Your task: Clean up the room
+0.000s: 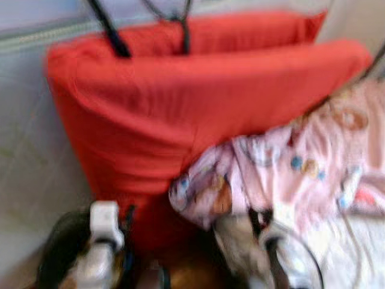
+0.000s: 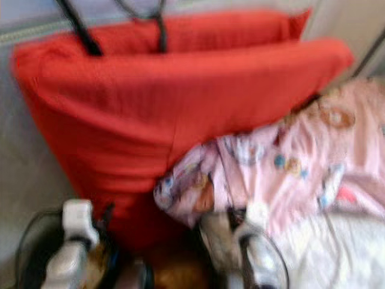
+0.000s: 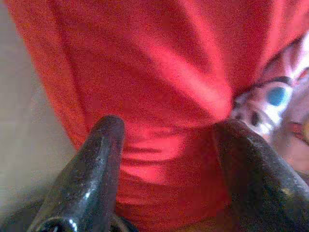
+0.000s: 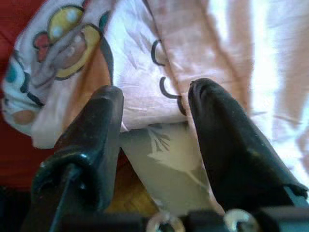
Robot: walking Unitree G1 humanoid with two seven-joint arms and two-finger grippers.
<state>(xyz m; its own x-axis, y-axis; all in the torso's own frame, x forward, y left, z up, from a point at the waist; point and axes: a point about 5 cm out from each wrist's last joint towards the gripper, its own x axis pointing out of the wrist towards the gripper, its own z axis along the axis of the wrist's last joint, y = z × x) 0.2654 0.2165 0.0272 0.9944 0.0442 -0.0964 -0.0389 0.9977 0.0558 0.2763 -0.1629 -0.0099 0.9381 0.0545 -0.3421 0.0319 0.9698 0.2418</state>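
A big red cushion [image 1: 180, 102] stands upright, a second red one behind it. A pink cartoon-print cloth [image 1: 301, 162] lies against its lower right. My left gripper [image 3: 169, 126] is open at the cushion's [image 3: 159, 72] lower edge, the red fabric just beyond its fingertips. Over the corner of the pink cloth [image 4: 145, 53], my right gripper [image 4: 155, 87] is open, with a grey leaf-print fabric [image 4: 169, 154] below between its fingers. The head views are blurred; my left wrist [image 1: 103, 232] and right wrist [image 1: 283, 247] show at the bottom.
A pale wall [image 1: 30, 150] lies left of the cushions. Black straps [image 1: 111, 30] hang over the cushion's top. White bedding [image 1: 355, 253] lies at the lower right. A patch of brown wooden floor [image 1: 192, 271] shows between my arms.
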